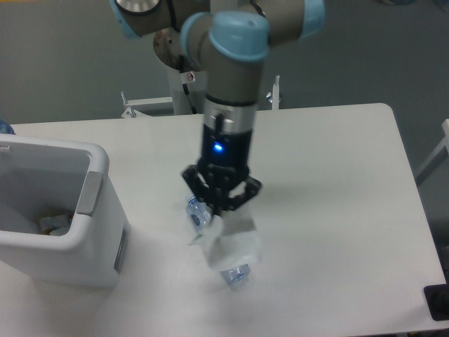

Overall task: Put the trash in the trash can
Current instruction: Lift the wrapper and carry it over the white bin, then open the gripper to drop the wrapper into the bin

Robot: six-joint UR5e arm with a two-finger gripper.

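Observation:
My gripper (220, 213) is shut on the crumpled translucent-white wrapper (230, 246), which hangs below it in the air above the table. Directly beneath lies the clear bluish bottle (237, 275), mostly hidden by the wrapper and gripper; only its blue-capped end (194, 208) and far tip show. The white trash can (59, 210) stands at the left edge, open at the top, with a grey panel on its right rim. The gripper is to the right of the can and well apart from it.
Something small lies at the bottom of the can (52, 225). The robot's base column (191, 67) rises at the back of the white table (337, 182). A dark object (438, 302) sits at the lower right corner.

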